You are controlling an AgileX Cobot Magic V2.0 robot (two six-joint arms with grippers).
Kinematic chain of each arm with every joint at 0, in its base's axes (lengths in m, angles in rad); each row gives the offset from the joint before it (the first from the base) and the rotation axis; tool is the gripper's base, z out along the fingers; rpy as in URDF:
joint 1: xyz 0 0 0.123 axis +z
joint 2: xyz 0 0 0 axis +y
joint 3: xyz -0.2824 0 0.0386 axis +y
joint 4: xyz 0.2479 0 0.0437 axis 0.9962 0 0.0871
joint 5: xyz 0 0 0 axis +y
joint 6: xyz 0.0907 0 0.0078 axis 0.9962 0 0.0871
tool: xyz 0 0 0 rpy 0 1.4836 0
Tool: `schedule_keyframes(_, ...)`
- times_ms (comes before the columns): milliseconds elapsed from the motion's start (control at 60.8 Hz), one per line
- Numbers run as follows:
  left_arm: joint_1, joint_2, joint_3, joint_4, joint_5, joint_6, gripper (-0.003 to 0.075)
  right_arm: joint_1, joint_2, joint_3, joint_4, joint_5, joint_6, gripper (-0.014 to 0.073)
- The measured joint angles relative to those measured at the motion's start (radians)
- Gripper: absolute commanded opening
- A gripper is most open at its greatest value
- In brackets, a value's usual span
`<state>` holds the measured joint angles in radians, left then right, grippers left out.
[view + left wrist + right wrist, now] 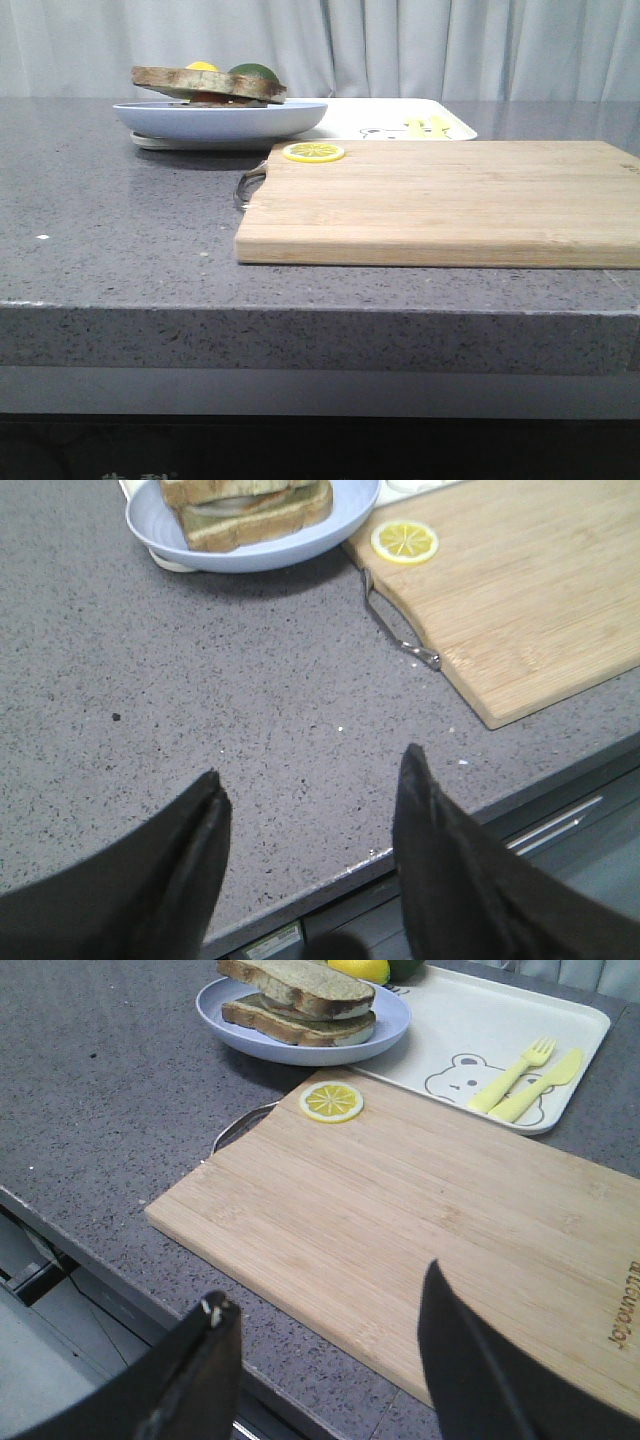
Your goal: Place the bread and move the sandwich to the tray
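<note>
The table is grey with fine dark and white speckles. The plate is pale blue. The sandwich has brown crusts and tan, faintly greenish faces. The tray is white, printed with an outlined cartoon bear, and holds a pale yellow fork and knife. The cutting board is light wood with straight grain stripes. The lemon slice is yellow with a paler centre. Both hands are black.

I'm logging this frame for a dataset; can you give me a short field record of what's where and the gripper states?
sandwich: stacked on blue plate
plate: overlaps tray edge
lemon slice: cutting board corner, nearest the plate
left gripper: open, empty, over counter
right gripper: open, empty, over board
</note>
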<state>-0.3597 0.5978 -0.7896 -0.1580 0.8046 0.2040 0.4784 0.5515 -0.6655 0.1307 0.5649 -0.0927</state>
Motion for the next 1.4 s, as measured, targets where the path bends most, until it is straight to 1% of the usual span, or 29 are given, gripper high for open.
schedule_keyframes(148, 0.000, -0.054, 0.004, -0.001, 0.005, -0.003, 0.0359, 0.000, 0.000, 0.000, 0.000, 0.000, 0.000, 0.0423)
schedule_keyframes(362, 0.000, -0.058, 0.004, -0.004, 0.005, -0.003, 0.0358, 0.000, 0.000, 0.000, 0.000, 0.000, 0.000, 0.0422)
schedule_keyframes(411, 0.000, -0.058, 0.004, -0.004, 0.005, -0.003, 0.0349, 0.000, 0.000, 0.000, 0.000, 0.000, 0.000, 0.0405)
schedule_keyframes(444, 0.000, -0.058, 0.004, -0.004, 0.005, -0.003, 0.0330, 0.000, 0.000, 0.002, 0.000, 0.000, 0.000, 0.0377)
schedule_keyframes(494, 0.000, -0.058, 0.004, -0.004, 0.005, -0.005, 0.0281, 0.000, 0.000, 0.002, -0.010, 0.000, 0.000, 0.0318)
schedule_keyframes(658, 0.000, -0.058, 0.004, -0.004, -0.001, -0.005, 0.0061, 0.000, 0.000, 0.002, -0.039, 0.000, 0.000, 0.0021)
schedule_keyframes(724, 0.000, -0.058, 0.004, -0.004, -0.008, -0.005, -0.0018, 0.000, 0.000, 0.002, -0.041, 0.000, 0.000, -0.0078)
schedule_keyframes(774, 0.000, -0.058, 0.004, -0.004, -0.009, -0.005, -0.0018, 0.000, 0.000, 0.002, -0.041, 0.003, 0.000, -0.0126)
schedule_keyframes(806, 0.000, -0.058, 0.004, -0.004, -0.009, -0.005, -0.0018, 0.000, 0.000, 0.002, -0.041, 0.006, 0.000, -0.0115)
schedule_keyframes(1399, 0.002, -0.078, 0.020, -0.008, -0.024, -0.005, -0.0018, 0.000, 0.000, 0.002, -0.043, 0.011, 0.000, -0.0118)
